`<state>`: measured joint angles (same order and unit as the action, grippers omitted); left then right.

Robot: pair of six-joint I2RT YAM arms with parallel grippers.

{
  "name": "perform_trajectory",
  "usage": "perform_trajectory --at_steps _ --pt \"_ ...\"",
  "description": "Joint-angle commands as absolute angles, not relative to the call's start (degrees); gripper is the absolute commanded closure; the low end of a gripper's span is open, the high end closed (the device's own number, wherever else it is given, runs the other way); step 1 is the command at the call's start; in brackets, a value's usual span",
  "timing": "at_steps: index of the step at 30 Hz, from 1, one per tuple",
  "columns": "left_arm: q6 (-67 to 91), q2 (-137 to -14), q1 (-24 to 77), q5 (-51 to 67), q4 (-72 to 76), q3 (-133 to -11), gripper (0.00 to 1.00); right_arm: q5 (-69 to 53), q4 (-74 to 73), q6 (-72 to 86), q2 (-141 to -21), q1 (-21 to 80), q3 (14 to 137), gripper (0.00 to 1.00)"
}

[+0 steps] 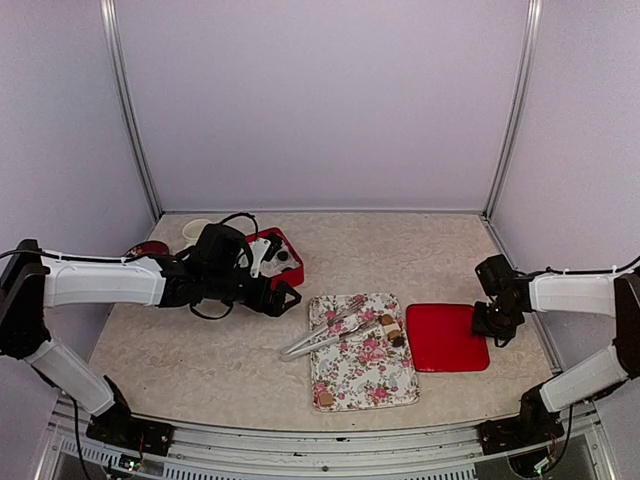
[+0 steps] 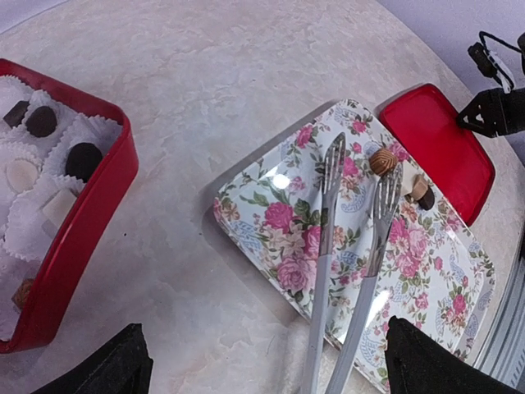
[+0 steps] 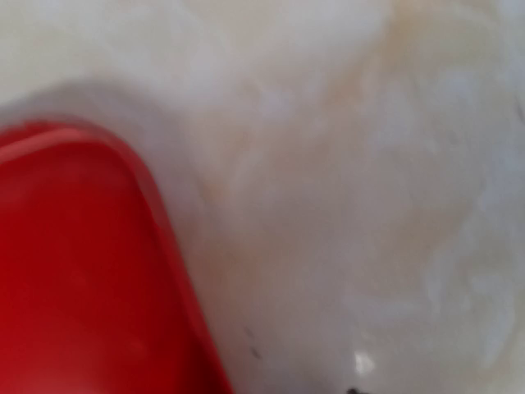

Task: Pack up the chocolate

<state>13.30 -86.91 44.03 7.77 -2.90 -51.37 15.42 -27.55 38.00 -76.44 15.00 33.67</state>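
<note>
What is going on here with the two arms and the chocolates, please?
The robot is packing chocolate into the red box. Several pieces sit in its white liners, while a few remain on the floral tray beside the tongs. The left gripper hovers open and empty over the table between box and tray. The right gripper is at the right edge of the red lid; whether it grips it is unclear.

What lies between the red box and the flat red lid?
The floral tray, carrying tongs and a few chocolates; the top view shows it.
</note>
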Motion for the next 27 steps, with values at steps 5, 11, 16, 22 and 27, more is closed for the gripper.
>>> perform_trajectory --at_steps 5,11,16,22,27 --pt "15.40 -83.71 40.20 10.43 1.09 -49.14 0.03 16.00 -24.39 36.12 -80.43 13.50 36.21 0.80" --pt "15.80 -83.58 39.30 11.50 0.88 -48.60 0.04 17.36 -24.86 34.34 -79.91 12.23 36.63 0.93" --pt "15.87 -83.55 39.24 11.43 0.71 -48.60 0.04 18.48 -24.95 32.43 -77.45 10.85 36.75 1.00" --pt "15.76 -83.58 39.20 11.48 -0.03 -49.04 0.04 18.01 -24.97 31.64 -73.26 8.83 37.47 1.00" --pt "16.05 -83.82 38.74 8.92 -2.51 -49.47 0.04 14.29 -23.47 30.88 -67.16 8.67 38.52 1.00"
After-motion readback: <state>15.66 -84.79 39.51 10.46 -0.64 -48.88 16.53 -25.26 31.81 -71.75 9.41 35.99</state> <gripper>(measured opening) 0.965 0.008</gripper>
